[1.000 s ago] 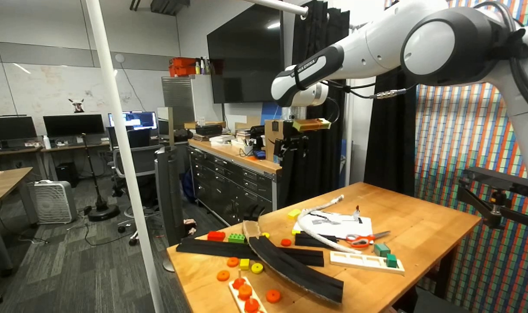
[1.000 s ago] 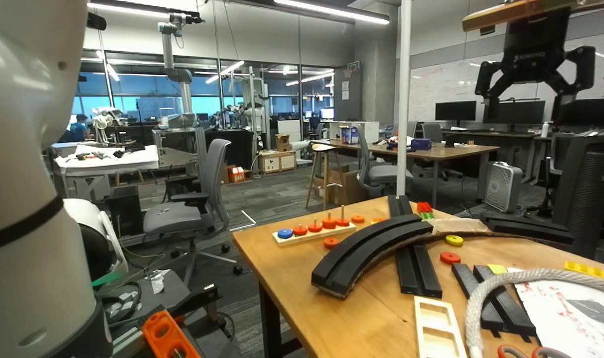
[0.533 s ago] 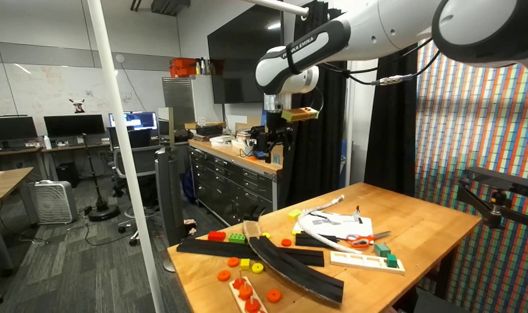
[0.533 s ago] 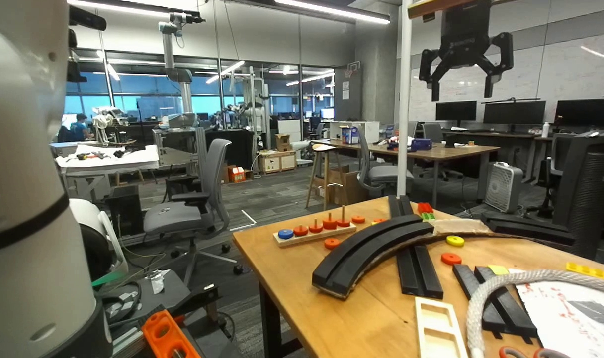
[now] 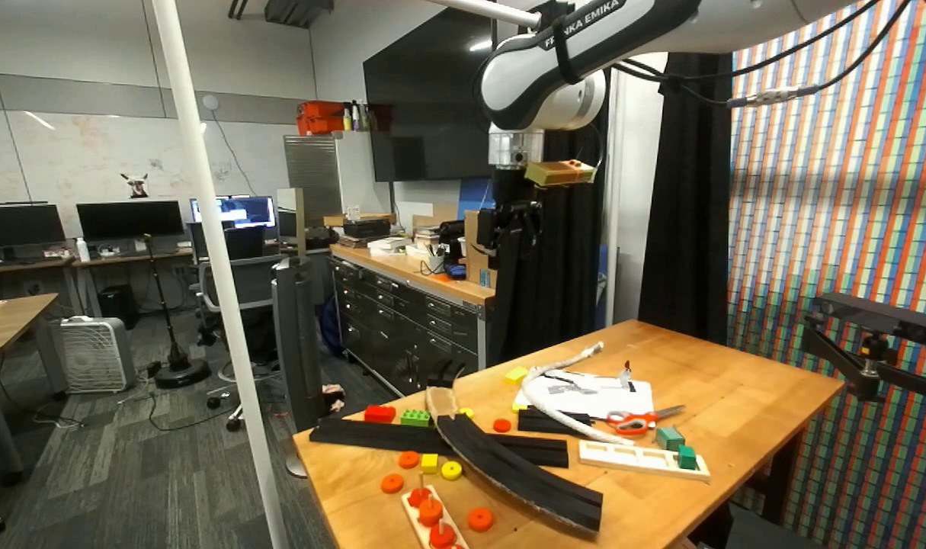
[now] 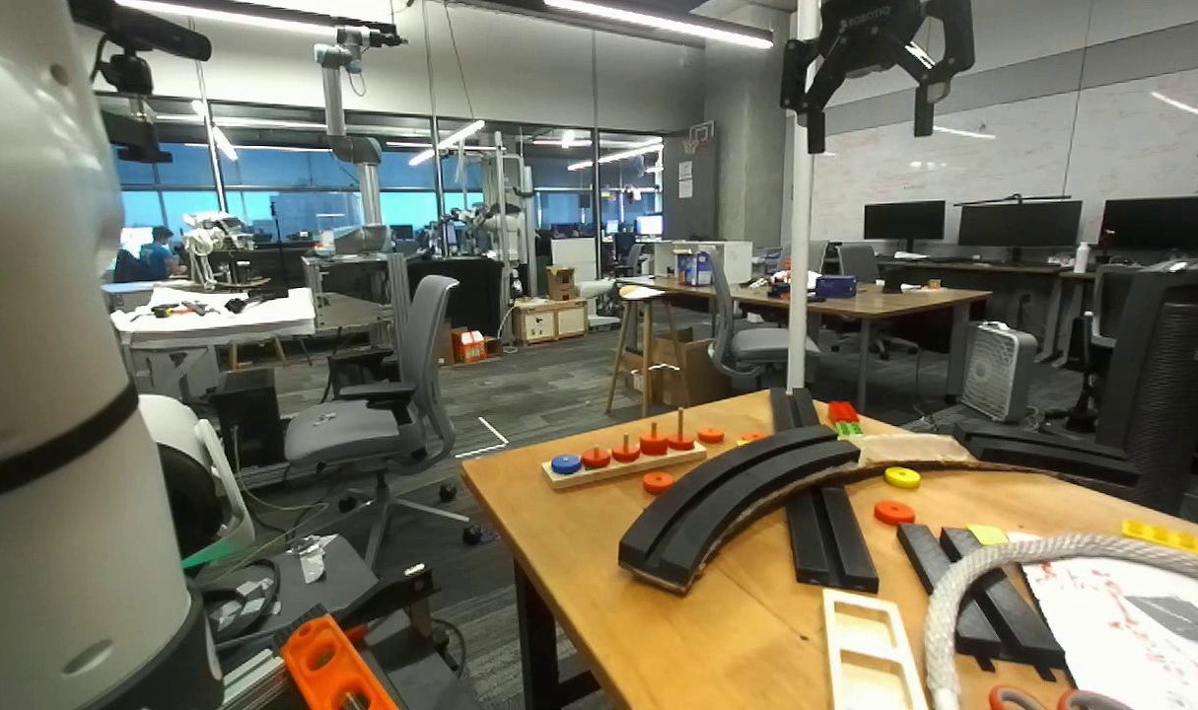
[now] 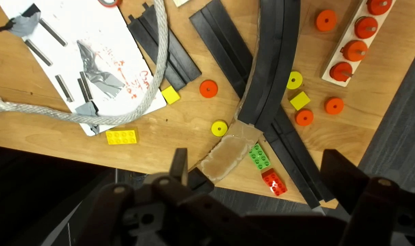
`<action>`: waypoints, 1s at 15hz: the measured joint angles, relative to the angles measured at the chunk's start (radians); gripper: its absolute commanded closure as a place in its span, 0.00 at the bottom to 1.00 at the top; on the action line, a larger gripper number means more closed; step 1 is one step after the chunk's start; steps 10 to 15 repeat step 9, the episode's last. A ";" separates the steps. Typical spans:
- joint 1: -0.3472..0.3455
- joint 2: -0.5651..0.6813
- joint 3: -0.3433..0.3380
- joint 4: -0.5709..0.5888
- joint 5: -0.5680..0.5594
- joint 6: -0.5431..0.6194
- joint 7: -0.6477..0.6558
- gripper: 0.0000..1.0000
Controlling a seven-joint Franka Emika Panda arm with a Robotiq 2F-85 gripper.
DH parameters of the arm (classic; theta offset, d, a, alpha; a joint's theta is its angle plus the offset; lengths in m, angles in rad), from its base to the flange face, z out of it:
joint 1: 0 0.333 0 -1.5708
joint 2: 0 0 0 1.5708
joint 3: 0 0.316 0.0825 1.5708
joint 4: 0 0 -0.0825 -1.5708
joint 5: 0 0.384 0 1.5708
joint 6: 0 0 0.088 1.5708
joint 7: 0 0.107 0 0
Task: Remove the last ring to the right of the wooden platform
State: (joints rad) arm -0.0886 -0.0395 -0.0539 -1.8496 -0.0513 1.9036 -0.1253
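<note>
The wooden platform (image 6: 599, 475) lies near the table edge with a row of pegs. A blue ring (image 6: 566, 463) sits at its near end in an exterior view. Several orange-red rings fill the rest, ending with a red ring (image 6: 680, 441) on the tallest peg. That red ring (image 7: 341, 71) and the platform (image 7: 349, 37) show at the upper right of the wrist view; the blue ring is out of view there. My gripper (image 6: 870, 123) is open and empty, high above the table. It shows from the side (image 5: 512, 232), and its fingers (image 7: 257, 162) are wide apart.
Loose orange rings (image 7: 326, 20) and yellow rings (image 7: 294, 80) lie near the platform. Black track pieces (image 7: 272, 65) cross the table beside it. Green (image 7: 259, 157) and red (image 7: 274, 182) bricks, a rope (image 6: 953, 572), scissors (image 5: 632, 422) and a wooden tray (image 5: 638, 460) lie around.
My gripper has moved left and upward in an exterior view, staying open. The arm has shifted over the table. The platform, rings and other table objects have not moved.
</note>
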 measured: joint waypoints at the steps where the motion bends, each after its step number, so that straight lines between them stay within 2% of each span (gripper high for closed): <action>1: 0.002 -0.028 0.001 -0.030 -0.006 0.000 0.014 0.00; 7: 0.005 -0.149 0.015 -0.174 -0.020 0.000 0.083 0.00; 15: 0.005 -0.162 0.015 -0.190 -0.020 0.001 0.089 0.00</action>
